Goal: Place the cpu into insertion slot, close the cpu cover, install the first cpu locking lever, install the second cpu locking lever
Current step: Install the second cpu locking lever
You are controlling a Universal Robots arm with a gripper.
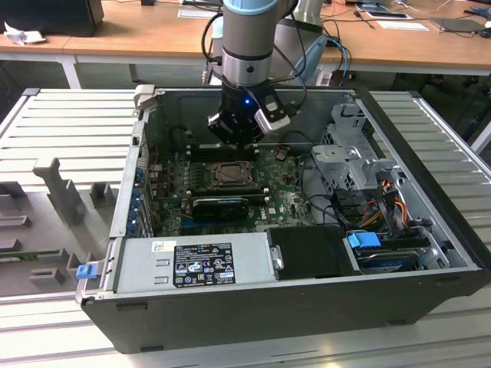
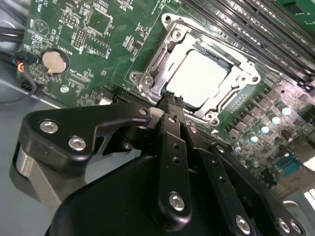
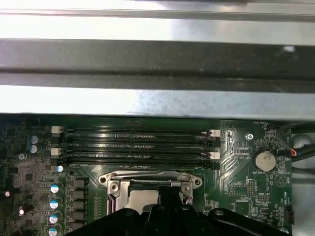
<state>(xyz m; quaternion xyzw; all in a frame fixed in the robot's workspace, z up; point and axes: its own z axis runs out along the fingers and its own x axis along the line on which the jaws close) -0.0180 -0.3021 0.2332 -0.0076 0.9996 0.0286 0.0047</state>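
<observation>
**Gripper hanging over the socket, cpu lying inside**

In the exterior view the arm [image 1: 247, 46] is reaching down into the open computer case [image 1: 253, 307], which is lying on a ribbed grey table [image 1: 69, 115]. The gripper [image 1: 235, 136] is hanging just above the green board [image 1: 288, 195], close over the far edge of the slot [image 1: 230, 175]. A long black card [image 1: 221, 207] is sitting on the board on the near side of the slot, and a grey power supply [image 1: 192, 264] is lying along the case's near wall.

In the second wrist view the gripper [image 2: 170, 98] is showing its two black fingers [image 2: 173, 128] pressed together into one narrow blade, with nothing between them. Their tip is standing just beside the slot's [image 2: 147, 81] silvery rim; whether it is touching the metal I cannot tell.

The cpu [image 2: 199, 78] is lying flat inside the slot, its pale face showing through the square window of the cover [image 2: 236, 83], which is lying down flat over it. A round coin battery [image 2: 53, 61] is sitting on the board well apart from the slot, and dark memory slots [image 2: 246, 19] are running along the slot's other side.

In the first wrist view the slot [image 3: 150, 184] is sitting next to the memory slots [image 3: 135, 142], and the battery [image 3: 263, 160] is sitting off to one side.
</observation>
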